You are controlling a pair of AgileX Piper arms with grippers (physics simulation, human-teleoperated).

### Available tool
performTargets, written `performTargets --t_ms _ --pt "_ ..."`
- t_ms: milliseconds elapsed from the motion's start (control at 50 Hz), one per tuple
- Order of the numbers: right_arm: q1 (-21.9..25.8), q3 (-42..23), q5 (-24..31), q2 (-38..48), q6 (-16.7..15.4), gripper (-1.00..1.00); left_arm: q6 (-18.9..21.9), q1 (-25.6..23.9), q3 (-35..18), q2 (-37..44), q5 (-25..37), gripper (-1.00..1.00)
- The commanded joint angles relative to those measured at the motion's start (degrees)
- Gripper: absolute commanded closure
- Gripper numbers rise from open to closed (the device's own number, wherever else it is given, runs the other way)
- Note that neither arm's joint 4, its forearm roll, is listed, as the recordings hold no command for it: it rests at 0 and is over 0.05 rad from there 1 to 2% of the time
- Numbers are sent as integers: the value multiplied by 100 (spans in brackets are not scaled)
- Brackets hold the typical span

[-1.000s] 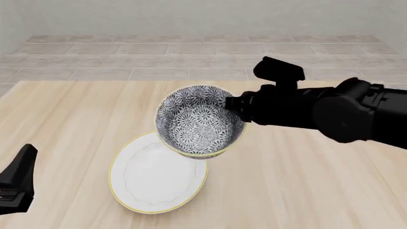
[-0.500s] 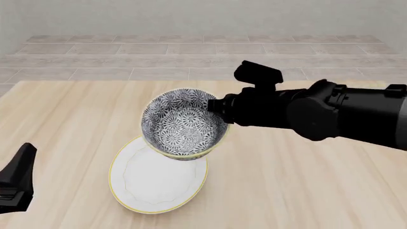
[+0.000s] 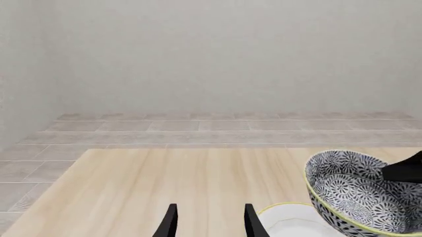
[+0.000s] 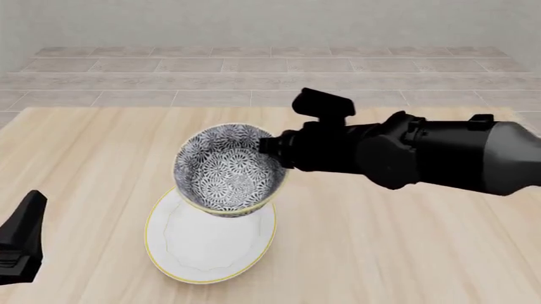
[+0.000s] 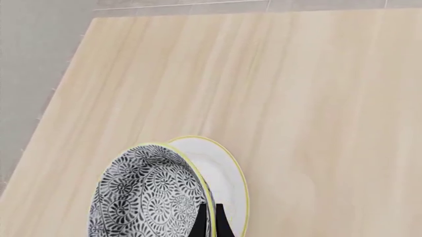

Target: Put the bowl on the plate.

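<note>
The right gripper [image 4: 268,147] is pinching the bowl [image 4: 227,168] by its rim, jaws closed on it, holding it tilted above the plate [image 4: 207,244]. The left gripper [image 3: 207,222] is hanging over the bench [image 4: 397,247] with jaws spread.

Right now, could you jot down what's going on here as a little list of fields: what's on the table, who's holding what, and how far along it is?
bowl: patterned inside, yellow rim, tilted, held over the plate's far part
plate: plain white, gold rim, flat on the wooden table
right gripper: shut on the bowl's rim, one finger inside, one outside
left gripper: open, holding nothing, at the table's near left
bowl on plate: cannot tell whether it touches yet; it is still gripped and tilted
</note>
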Motion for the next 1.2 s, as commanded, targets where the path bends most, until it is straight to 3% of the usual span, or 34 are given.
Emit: performTargets --t_ms 20,520,1200 --pt "60 -170 -87 170 104 100 2 -8 -4 -46 42 -100" --pt "107 -262 -555 825 548 100 10 -32 51 -153 124 -100" --pt "156 -285 -764 1265 562 100 11 -26 59 -183 123 -100"
